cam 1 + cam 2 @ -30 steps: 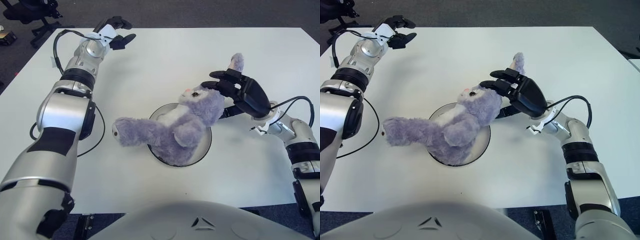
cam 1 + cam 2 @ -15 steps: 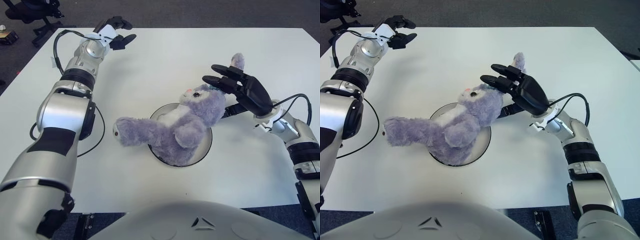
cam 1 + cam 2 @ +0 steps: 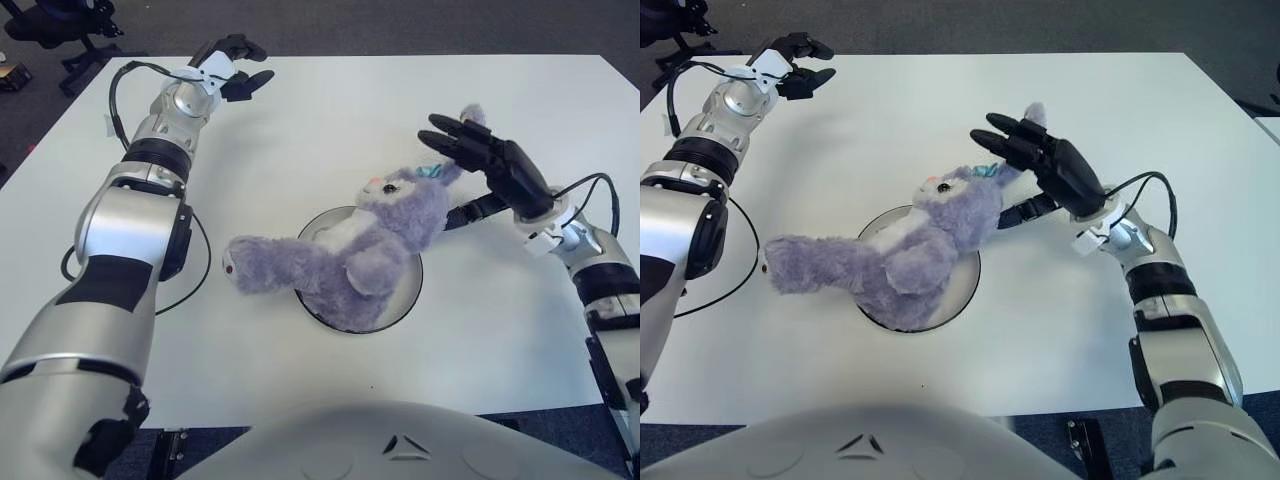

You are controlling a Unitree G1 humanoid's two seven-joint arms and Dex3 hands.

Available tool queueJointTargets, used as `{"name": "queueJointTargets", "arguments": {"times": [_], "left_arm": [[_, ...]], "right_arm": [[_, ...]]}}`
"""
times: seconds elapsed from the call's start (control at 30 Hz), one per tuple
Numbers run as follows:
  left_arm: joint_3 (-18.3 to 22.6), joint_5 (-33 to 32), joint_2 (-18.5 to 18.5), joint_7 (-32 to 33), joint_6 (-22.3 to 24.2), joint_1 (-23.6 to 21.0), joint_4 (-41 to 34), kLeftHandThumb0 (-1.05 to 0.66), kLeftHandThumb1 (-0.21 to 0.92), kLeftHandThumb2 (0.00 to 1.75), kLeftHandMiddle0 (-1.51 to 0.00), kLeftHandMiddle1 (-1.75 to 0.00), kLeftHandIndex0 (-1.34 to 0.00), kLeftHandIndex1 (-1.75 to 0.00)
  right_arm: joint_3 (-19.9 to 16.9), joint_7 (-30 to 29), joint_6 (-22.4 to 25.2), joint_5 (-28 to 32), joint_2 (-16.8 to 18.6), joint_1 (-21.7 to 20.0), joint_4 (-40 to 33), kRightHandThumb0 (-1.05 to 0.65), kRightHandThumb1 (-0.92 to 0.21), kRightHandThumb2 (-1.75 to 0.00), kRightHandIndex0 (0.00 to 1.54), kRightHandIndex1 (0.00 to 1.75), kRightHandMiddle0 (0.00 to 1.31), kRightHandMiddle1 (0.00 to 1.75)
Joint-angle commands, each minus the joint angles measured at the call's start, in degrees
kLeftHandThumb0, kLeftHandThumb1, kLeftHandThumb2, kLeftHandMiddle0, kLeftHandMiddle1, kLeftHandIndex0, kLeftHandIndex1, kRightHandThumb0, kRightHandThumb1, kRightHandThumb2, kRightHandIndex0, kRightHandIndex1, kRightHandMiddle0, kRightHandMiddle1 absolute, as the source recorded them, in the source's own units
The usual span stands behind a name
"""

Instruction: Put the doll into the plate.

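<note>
The black right hand [image 3: 492,161] has its fingers spread and holds nothing, just beside the ear of the fluffy purple rabbit doll [image 3: 352,254]. The doll lies across the round white plate [image 3: 411,283]. The left hand [image 3: 232,66] shows far away, fingers loosely apart.

The doll [image 3: 350,262] was of shaggy lilac-grey plush with a paler, cream-coloured front. The plate [image 3: 408,293] showed a smooth pale face and a thin dark rim. The surface [image 3: 330,120] was matt white and smooth. Both arms wore polished silver shells with black bands; the right robot hand [image 3: 492,160] was matt black, the left robot hand [image 3: 232,68] black and white.
</note>
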Motion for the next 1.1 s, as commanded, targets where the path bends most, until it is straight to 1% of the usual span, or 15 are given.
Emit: {"name": "queueJointTargets", "arguments": {"times": [0.0,0.2,0.23,0.27,0.3,0.33,0.37,0.43,0.5,0.6,0.7,0.73,0.83,1.0,1.07], "left_arm": [[0.0,0.1,-0.3,-0.1,-0.1,0.5,0.2,-0.49,0.92,0.41,-0.82,-0.02,-0.49,-0.66],[0.0,0.1,-0.4,-0.1,-0.1,0.5,0.2,-0.49,0.92,0.41,-0.82,-0.02,-0.49,-0.65],[-0.1,0.2,-0.7,-0.1,-0.1,0.3,0.2,-0.49,0.92,0.41,-0.82,-0.02,-0.49,-0.65],[-0.2,0.2,-1.0,-0.2,-0.1,0.2,0.2,-0.49,0.92,0.41,-0.82,-0.02,-0.49,-0.65],[-0.3,0.3,-1.3,-0.3,-0.1,0.1,0.2,-0.49,0.92,0.41,-0.83,-0.02,-0.49,-0.65],[-0.4,0.3,-1.5,-0.4,-0.1,0.0,0.2,-0.49,0.92,0.40,-0.83,-0.03,-0.49,-0.65],[-0.4,0.3,-1.6,-0.4,-0.2,0.0,0.2,-0.49,0.92,0.40,-0.83,-0.03,-0.49,-0.65],[-0.5,0.4,-1.7,-0.5,-0.2,-0.1,0.2,-0.49,0.92,0.40,-0.83,-0.03,-0.49,-0.64],[-0.5,0.4,-1.9,-0.4,-0.1,-0.1,0.2,-0.49,0.92,0.40,-0.83,-0.03,-0.49,-0.64],[-0.5,0.4,-2.1,-0.4,0.0,-0.2,0.2,-0.49,0.92,0.39,-0.84,-0.03,-0.49,-0.64],[-0.5,0.4,-2.2,-0.4,-0.1,-0.2,0.2,-0.49,0.92,0.39,-0.84,-0.04,-0.49,-0.64],[-0.4,0.4,-2.2,-0.4,-0.1,-0.2,0.2,-0.49,0.92,0.39,-0.85,-0.04,-0.49,-0.63],[-0.4,0.3,-2.3,-0.4,-0.1,-0.2,0.2,-0.49,0.92,0.39,-0.85,-0.04,-0.49,-0.63],[-0.4,0.3,-2.3,-0.4,-0.1,-0.2,0.2,-0.49,0.92,0.39,-0.85,-0.04,-0.49,-0.63],[0.6,-0.7,-2.5,-0.4,-0.6,-0.1,0.1,-0.49,0.92,0.39,-0.85,-0.04,-0.49,-0.62]], "right_arm": [[1.4,2.6,1.0,9.7,-0.8,1.0,-3.4,-0.82,-0.92,-0.06,0.27,0.00,0.20,0.00],[2.0,7.9,2.9,15.9,-0.8,2.0,-5.8,-0.83,-0.92,-0.07,0.27,0.00,0.19,0.00],[1.0,17.2,14.7,28.6,-2.3,1.5,-8.9,-0.83,-0.92,-0.07,0.27,0.00,0.19,0.00],[-1.1,27.9,28.0,41.2,-3.7,-0.4,-11.4,-0.86,-0.92,-0.06,0.27,0.00,0.19,0.00],[-2.7,35.4,37.4,49.9,-4.6,-1.8,-13.2,-0.87,-0.90,-0.04,0.25,0.00,0.20,0.00],[-4.4,41.7,45.2,56.4,-5.0,-3.0,-14.3,-0.85,-0.87,-0.03,0.24,0.00,0.21,0.01],[-5.4,44.4,48.4,58.6,-5.0,-3.6,-14.7,-0.83,-0.85,-0.02,0.24,0.00,0.22,0.01],[-6.4,46.6,51.0,60.2,-4.9,-3.8,-15.2,-0.77,-0.79,-0.01,0.24,0.01,0.24,0.02],[-7.1,46.5,50.8,59.9,-4.8,-3.7,-15.4,-0.71,-0.76,-0.01,0.27,0.02,0.26,0.03],[-8.3,44.7,48.6,57.7,-4.6,-3.5,-15.4,-0.62,-0.72,0.00,0.31,0.03,0.29,0.04],[-9.7,43.5,48.6,55.9,-4.6,-3.3,-16.0,-0.49,-0.68,0.00,0.33,0.02,0.30,0.04],[-10.3,42.8,49.3,55.3,-4.5,-3.2,-16.4,-0.42,-0.68,-0.01,0.33,0.02,0.30,0.03],[-12.0,42.1,51.8,54.3,-3.9,-2.8,-17.7,-0.35,-0.67,-0.01,0.34,0.02,0.31,0.03],[-15.5,43.8,56.0,53.1,-2.4,-2.4,-19.9,-0.30,-0.68,-0.01,0.35,0.01,0.32,0.03],[-16.2,43.1,56.6,51.6,-0.3,-3.0,-18.2,-0.27,-0.70,-0.02,0.35,0.01,0.32,0.03]]}}
